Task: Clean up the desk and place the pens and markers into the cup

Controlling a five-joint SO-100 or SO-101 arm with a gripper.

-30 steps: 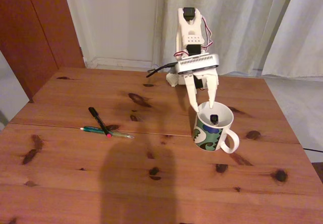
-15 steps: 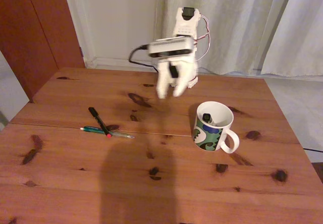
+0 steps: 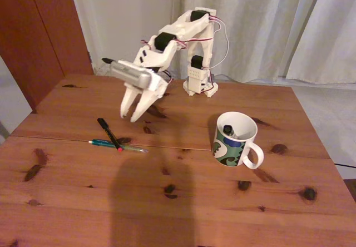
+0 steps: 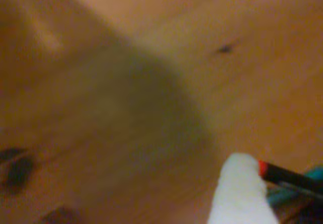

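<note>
My claw (image 3: pixel 134 117) hangs above the surface (image 3: pixel 183 202), its two white fingers pointing down with a narrow gap between the tips. It holds nothing and touches nothing. In the fixed view it sits at about ten o'clock from the middle of the surface, just up and to the right of the black pen (image 3: pixel 109 133).

The cup (image 3: pixel 236 140) stands at about three o'clock, well apart from my claw, handle toward the lower right. Inside it leans the marker (image 3: pixel 228 129); I can see just its dark cap end above the white inner wall, the rest hidden by the cup.

The black pen lies slanted with its red tip toward the lower right, crossing over the green pen (image 3: pixel 114 144), which lies nearly level along the seam in the planks.

The wrist view is blurred. One white finger (image 4: pixel 241 191) rises from the bottom edge, and beside it at four o'clock the black pen's (image 4: pixel 290 177) red tip shows, with a bit of the green pen (image 4: pixel 292 191) under it, both cut off by the frame edge.
</note>
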